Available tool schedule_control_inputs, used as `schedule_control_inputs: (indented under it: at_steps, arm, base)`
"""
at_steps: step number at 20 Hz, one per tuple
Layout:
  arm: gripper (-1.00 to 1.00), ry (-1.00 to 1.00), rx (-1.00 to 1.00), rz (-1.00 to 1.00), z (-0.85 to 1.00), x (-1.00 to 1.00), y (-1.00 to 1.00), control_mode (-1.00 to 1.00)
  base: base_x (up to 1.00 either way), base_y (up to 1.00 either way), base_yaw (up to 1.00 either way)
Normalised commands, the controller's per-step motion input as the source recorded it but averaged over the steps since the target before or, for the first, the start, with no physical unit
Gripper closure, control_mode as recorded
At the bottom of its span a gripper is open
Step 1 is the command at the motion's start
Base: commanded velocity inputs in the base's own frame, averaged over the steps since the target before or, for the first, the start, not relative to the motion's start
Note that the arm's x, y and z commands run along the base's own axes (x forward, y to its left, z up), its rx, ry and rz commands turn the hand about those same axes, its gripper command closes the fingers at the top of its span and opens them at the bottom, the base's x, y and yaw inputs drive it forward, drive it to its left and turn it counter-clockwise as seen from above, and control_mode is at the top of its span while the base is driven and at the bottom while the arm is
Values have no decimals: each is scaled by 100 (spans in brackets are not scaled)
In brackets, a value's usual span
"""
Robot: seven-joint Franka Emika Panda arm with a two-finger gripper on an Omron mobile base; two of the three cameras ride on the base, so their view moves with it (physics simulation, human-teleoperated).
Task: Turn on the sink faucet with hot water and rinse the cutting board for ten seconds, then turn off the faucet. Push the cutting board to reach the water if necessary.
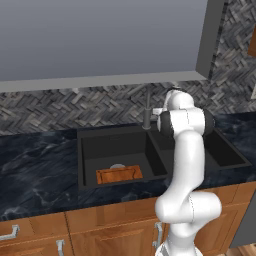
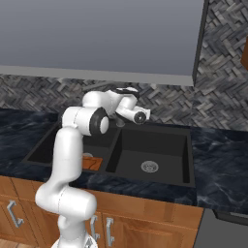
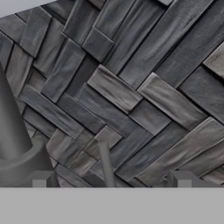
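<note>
- The cutting board (image 1: 119, 174) lies flat on the floor of the left basin of the sink (image 1: 90, 145), near the front wall and close to the round drain; in the right base view only a corner of it shows past the arm; no water runs on it
- By my judgement the board is stiff, light wood, and it will become slippery when wet; a push on its raised rim from the side should slide it along the basin floor, better than to pinch it from above
- The faucet (image 1: 147, 112) stands at the back edge of the sink, at the divider between the two basins; its stem is thin, rigid metal; the thin lever (image 3: 105, 162) seen in the hand view is probably the place to take or to push, but I cannot tell this for sure
- The gripper (image 3: 111, 179) is near the faucet at the back of the sink, pointed at the herringbone backsplash (image 3: 144, 87); its jaws stand wide apart and hold nothing; the lever rises between the two tips, the stem (image 3: 13, 131) just beside the left one
- The dark marbled countertop (image 1: 35, 165) goes around the sink; wooden cabinet fronts (image 1: 115, 230) are under it
</note>
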Motion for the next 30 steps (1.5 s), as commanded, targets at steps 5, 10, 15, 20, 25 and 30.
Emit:
schedule_control_inputs:
  at_steps: [5,10,15,20,25,30]
  arm:
    - [-100,0,0,0,0,17,0,-100]
    - [-100,0,0,0,0,3,0,-100]
    - [-100,0,0,0,0,8,0,-100]
    - [-100,0,0,0,0,10,0,-100]
    - [-100,0,0,0,-1,2,0,-100]
    - [-100,0,0,0,-2,1,0,-100]
  base:
    - [0,0,0]
    - [0,0,0]
    - [0,0,0]
    - [0,0,0]
    - [0,0,0]
    - [0,0,0]
